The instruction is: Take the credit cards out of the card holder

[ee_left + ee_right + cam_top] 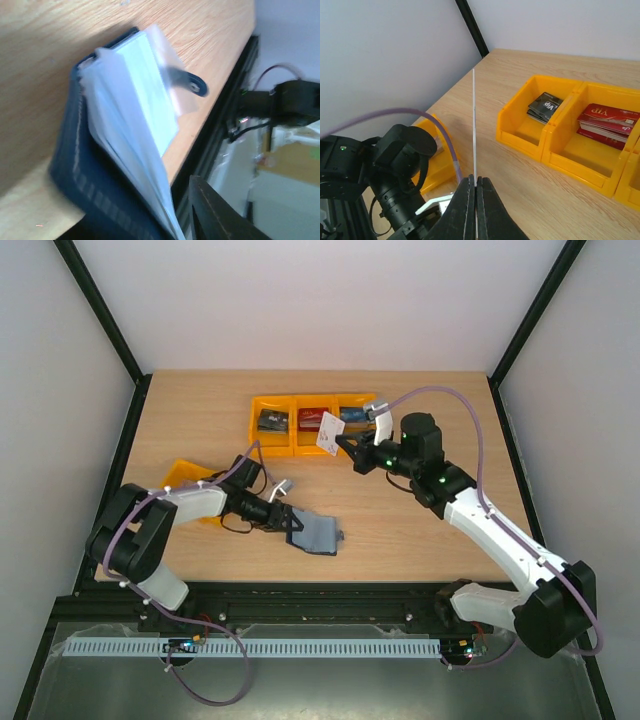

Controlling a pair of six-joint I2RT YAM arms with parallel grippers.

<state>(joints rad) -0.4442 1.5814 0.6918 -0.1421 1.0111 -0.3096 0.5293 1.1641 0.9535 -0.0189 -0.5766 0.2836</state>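
Now right gripper (347, 446) jaws pinch white red-marked card (328, 433), long axis crosswise to them; left gripper (290, 523) jaws open around navy card holder (320, 532), sleeves (145, 95) fanned.

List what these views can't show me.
- Dark navy folding card holder: left wrist view blurred; cards inside its pale sleeves unclear.
- Thin white plastic card in the right gripper: edge-on in right wrist view, print unreadable.
- Left gripper: jaws cut off at left wrist view's bottom edge.

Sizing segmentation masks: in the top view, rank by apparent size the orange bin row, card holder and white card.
1. orange bin row
2. card holder
3. white card, held tilted by the right gripper, perhaps foreshortened
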